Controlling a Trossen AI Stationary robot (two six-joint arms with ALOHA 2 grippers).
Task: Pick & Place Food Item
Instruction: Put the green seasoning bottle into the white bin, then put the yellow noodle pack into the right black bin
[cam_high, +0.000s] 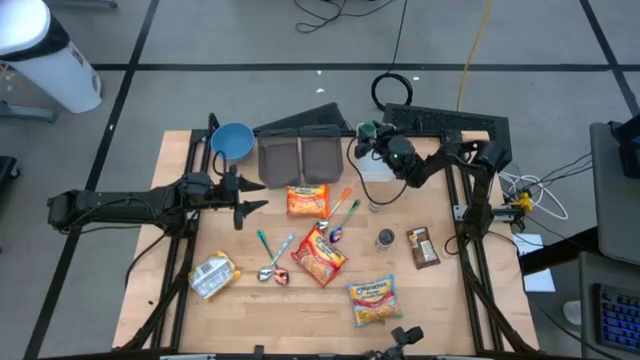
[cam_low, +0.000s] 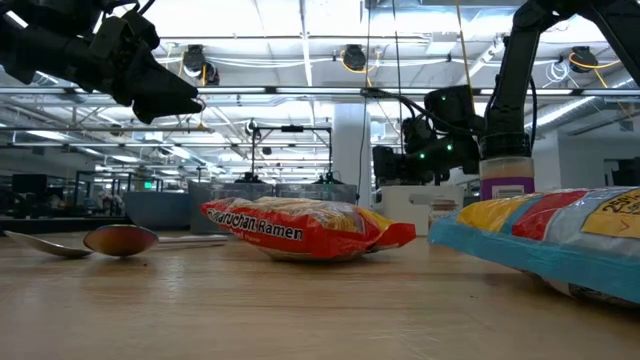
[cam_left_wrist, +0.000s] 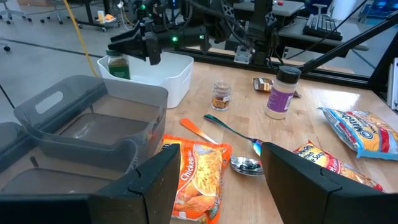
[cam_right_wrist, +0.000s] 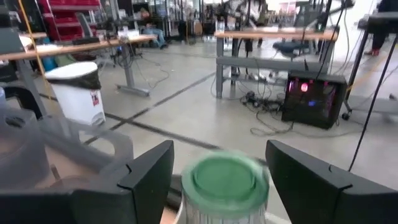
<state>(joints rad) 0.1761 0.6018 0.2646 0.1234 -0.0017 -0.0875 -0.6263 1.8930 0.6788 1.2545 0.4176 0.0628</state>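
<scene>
The right claw grips a green-lidded jar over the white bin at the far side of the bench. The jar looks rigid and smooth, probably slippery, so its cylindrical body just below the cap seems the best hold. The left claw hangs open and empty to the left of the crinkly, soft chicken ramen packet, beside two grey plastic trays.

High view looks straight down on the whole desk; low view sits at desk-top level, facing the room — both share the red ramen packet — wrist views look close past each arm's fingers
</scene>
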